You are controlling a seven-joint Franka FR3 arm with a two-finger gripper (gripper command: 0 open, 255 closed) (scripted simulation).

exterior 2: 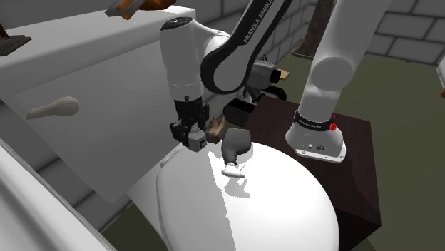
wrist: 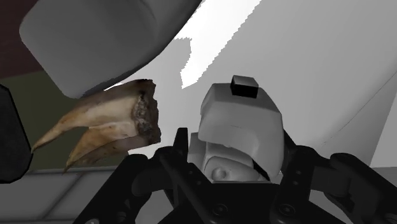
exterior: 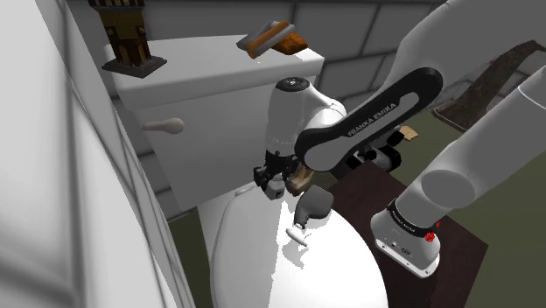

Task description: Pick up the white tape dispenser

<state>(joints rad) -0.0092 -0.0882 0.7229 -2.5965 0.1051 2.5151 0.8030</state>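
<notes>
The white tape dispenser (wrist: 242,121), a rounded pale block with a small dark cube on top, sits between my two black fingers, which clasp it on both sides. My gripper (wrist: 242,153) is shut on it. In the shoulder view the gripper (exterior: 274,181) hangs over the back of the white toilet lid (exterior: 289,276), close to the tank, with the white dispenser (exterior: 277,186) showing at its tip. In the second exterior view the gripper (exterior 2: 191,135) holds the dispenser (exterior 2: 195,141) just above the lid (exterior 2: 278,207).
A brown horn-like piece (exterior: 298,178) lies right beside the gripper. A grey rounded object with a white stub (exterior: 310,210) rests on the lid. Behind stand the tank (exterior: 219,96) and its flush handle (exterior: 164,125), with a dark figurine (exterior: 129,39) on top.
</notes>
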